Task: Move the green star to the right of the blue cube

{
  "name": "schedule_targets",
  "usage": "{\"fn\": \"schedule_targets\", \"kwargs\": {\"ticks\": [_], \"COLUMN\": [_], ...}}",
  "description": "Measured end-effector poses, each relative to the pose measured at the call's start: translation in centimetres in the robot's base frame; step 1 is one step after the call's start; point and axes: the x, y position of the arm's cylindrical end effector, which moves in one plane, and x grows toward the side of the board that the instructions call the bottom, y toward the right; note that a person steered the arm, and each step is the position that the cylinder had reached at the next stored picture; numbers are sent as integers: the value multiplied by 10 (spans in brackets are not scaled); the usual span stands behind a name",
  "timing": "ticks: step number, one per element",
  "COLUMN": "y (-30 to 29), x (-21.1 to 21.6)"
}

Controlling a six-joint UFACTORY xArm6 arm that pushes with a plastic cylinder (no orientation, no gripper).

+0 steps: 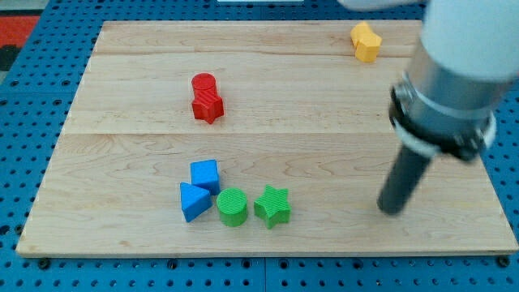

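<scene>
The green star (pixel 273 205) lies near the view's bottom centre, close to a green cylinder (pixel 233 206) on its left. The blue cube (pixel 205 175) sits just up and left of the cylinder, with a blue triangular block (pixel 194 201) below it. My tip (pixel 392 209) rests on the board well to the right of the green star, at about the same height in the view, with a wide gap between them.
A red cylinder and a red star (pixel 207 98) stand together at the upper centre-left. A yellow block (pixel 366 41) lies near the top right. The wooden board (pixel 122 146) ends in blue pegboard on all sides.
</scene>
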Motion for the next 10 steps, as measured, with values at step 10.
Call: {"fn": "schedule_targets", "kwargs": {"ticks": [10], "y": [-169], "x": [-16]}}
